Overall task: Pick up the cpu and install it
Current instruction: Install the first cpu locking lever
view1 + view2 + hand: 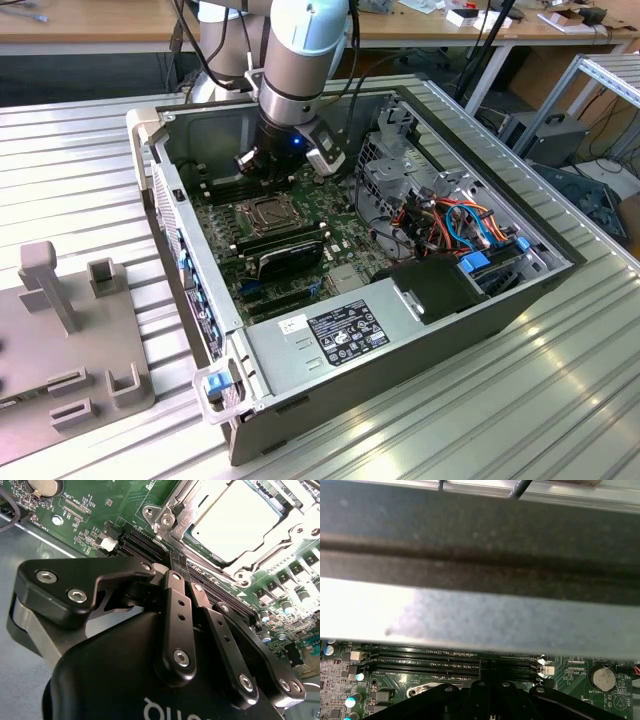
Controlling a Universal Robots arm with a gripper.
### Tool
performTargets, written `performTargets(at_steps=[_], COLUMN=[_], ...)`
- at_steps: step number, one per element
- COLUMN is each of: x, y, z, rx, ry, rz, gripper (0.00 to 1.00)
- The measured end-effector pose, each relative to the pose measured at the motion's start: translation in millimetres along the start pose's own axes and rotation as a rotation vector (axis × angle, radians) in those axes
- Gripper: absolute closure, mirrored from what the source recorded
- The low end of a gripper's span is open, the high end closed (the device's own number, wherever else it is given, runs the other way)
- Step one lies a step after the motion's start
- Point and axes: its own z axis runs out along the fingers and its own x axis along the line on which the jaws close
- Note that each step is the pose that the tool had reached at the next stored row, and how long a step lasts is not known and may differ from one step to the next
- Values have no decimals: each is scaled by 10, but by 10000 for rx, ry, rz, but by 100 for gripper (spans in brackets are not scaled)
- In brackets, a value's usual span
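Black gripper (175,580) linkage bars are crowding the second wrist view, and the two fingers (172,587) are lying pressed together, closed with nothing between them. Their tips are touching down at the memory slots (145,542), though the very ends are being hidden by the fingers' own bodies, so actual contact is hard to judge. In the first wrist view the same slots (450,662) are running just ahead of the closed gripper (487,677), whose lower part is being cut off by the frame edge.

Just beyond the fingers, the cpu (235,522) is sitting flat inside the socket frame (170,517), its pale metallic top washed out by glare. A coin battery (604,676) is lying off to one side of the fingers on the green motherboard (85,525).

Farther out, the computer case (150,140) wall is blurring across the first wrist view. In the exterior view the arm (300,60) is reaching down into the open case, with the socket (270,210) just beside the gripper (262,170).
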Motion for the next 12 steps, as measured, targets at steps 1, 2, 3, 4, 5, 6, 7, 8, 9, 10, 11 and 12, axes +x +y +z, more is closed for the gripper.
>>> performTargets(at_steps=[1, 2, 3, 4, 5, 6, 7, 8, 9, 10, 11, 12], x=[0, 0, 0, 0, -1, -1, -1, -2, -2, -2, -2, -2], y=[1, 1, 3, 4, 5, 5, 6, 7, 7, 8, 8, 8], z=[-4, -9, -18, -23, -29, -35, -38, -41, -44, -49, -49, -48], rx=[8, 11, 11, 11, 11, 12, 11, 12, 12, 18, 18, 18], ry=[1, 1, 1, 1, 1, 1, 0, 0, 1, 1, 1, 1], rz=[0, 1, 1, 1, 1, 1, 1, 1, 1, 1, 0, 0], gripper=[89, 89, 89, 89, 89, 89, 89, 89, 89, 89, 89, 89])
